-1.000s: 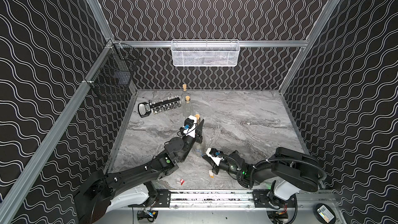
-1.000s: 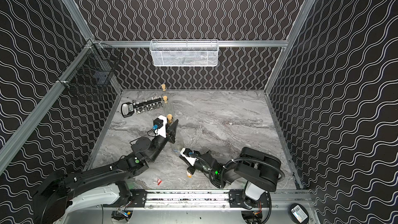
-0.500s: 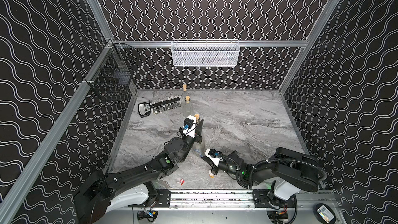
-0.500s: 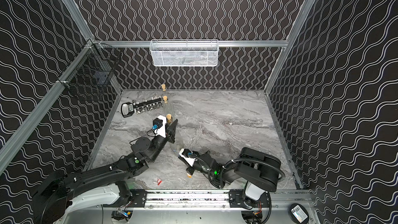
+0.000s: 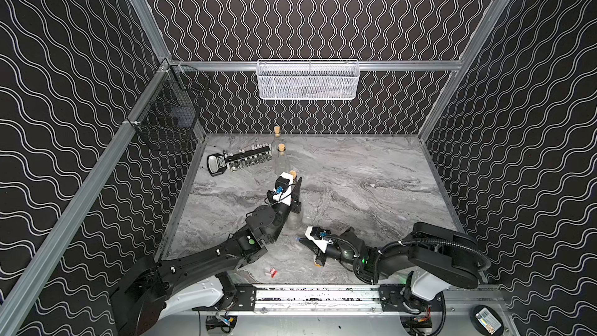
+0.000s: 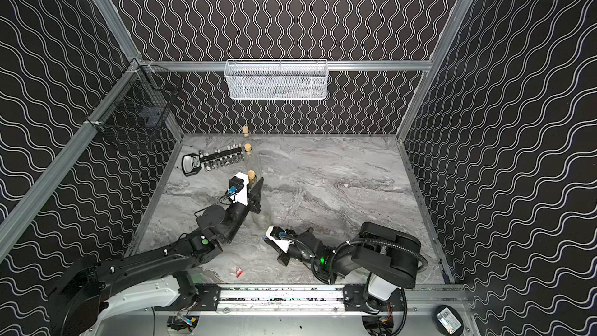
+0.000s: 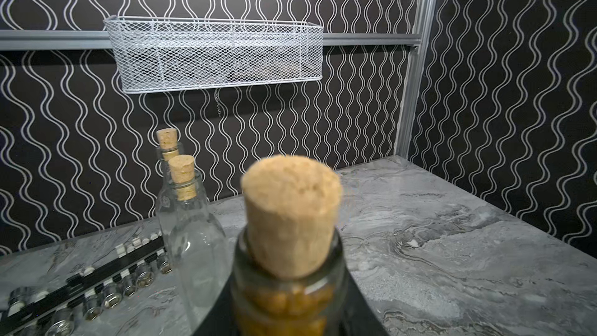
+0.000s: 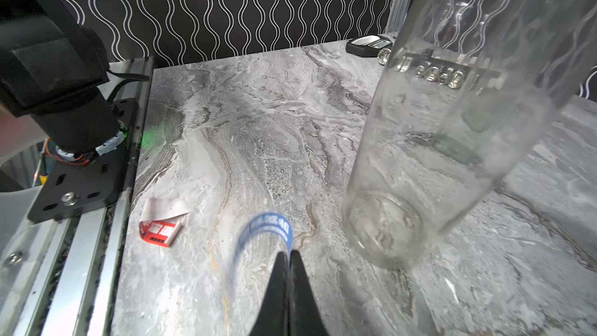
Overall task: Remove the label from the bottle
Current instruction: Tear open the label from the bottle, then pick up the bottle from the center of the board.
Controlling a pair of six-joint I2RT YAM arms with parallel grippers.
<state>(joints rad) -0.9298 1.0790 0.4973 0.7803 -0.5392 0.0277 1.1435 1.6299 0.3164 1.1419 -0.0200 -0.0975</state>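
Note:
My left gripper is shut on the neck of a clear glass bottle with a cork. In the left wrist view its dark fingers flank the neck. The bottle leans, with its base held above the marble table. My right gripper sits low beside the bottle's base. It is shut on one end of a curled blue label, which hangs free of the glass. No label shows on the bottle's wall.
A red-and-white paper scrap lies near the front rail. Two more corked bottles and a socket rack stand at the back left. A white mesh basket hangs on the back wall and a black wire basket on the left wall.
My right gripper has crept slightly leftward with the blue label. The left arm and the bottle have stayed put.

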